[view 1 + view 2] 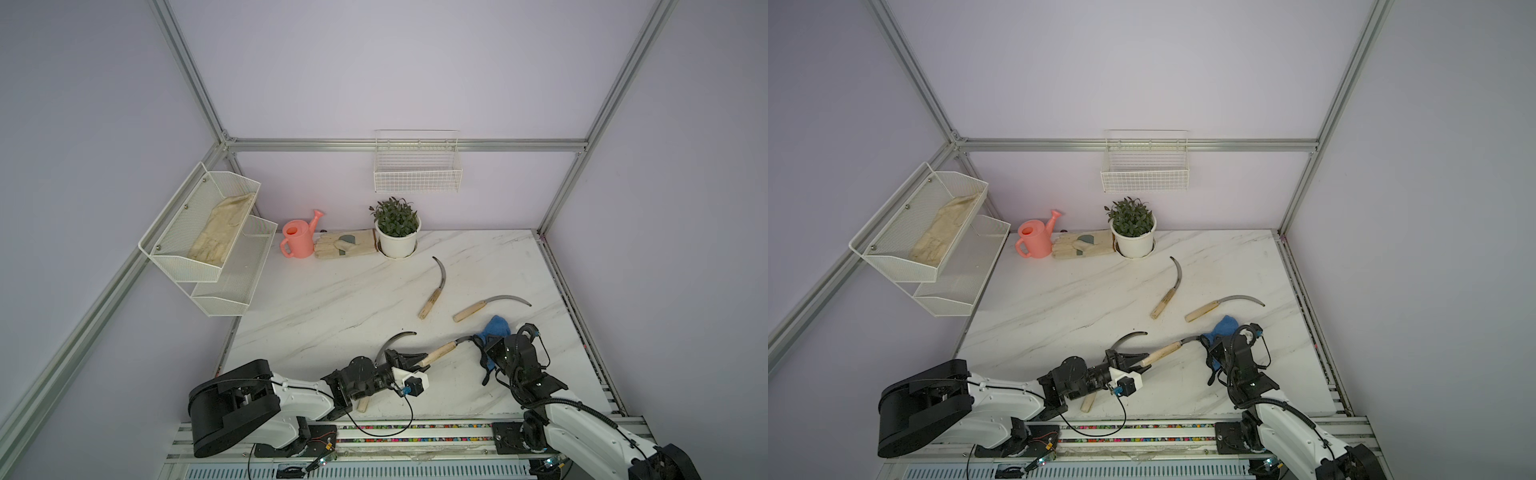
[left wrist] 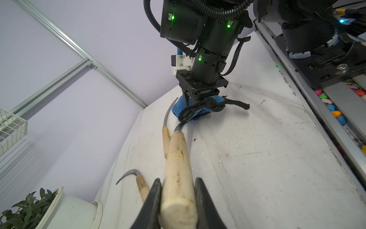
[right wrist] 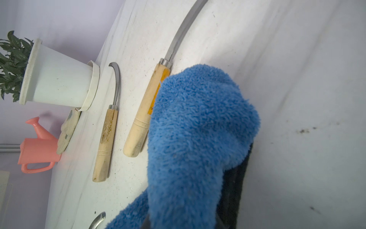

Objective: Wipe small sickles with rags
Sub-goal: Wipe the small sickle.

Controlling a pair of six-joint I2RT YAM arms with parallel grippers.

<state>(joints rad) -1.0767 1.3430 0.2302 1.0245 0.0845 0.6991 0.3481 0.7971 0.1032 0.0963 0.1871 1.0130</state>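
My left gripper (image 1: 420,360) (image 2: 178,200) is shut on the pale wooden handle of a small sickle (image 1: 439,352) (image 2: 177,170), held low over the marble table. Its dark blade runs into the blue fluffy rag (image 1: 495,327) (image 3: 198,134). My right gripper (image 1: 483,347) is shut on that rag, which hides its jaws in the right wrist view. Two more sickles lie flat farther back, one (image 1: 434,291) (image 3: 107,136) upright in a top view and one (image 1: 486,306) (image 3: 143,113) beside the rag. Another sickle (image 1: 395,340) lies partly under my left arm.
At the back of the table (image 1: 332,299) stand a white potted plant (image 1: 397,241), a pink watering can (image 1: 298,240) and a beige glove (image 1: 345,244). A two-tier mesh shelf (image 1: 208,249) hangs on the left wall, a wire basket (image 1: 417,170) on the back wall.
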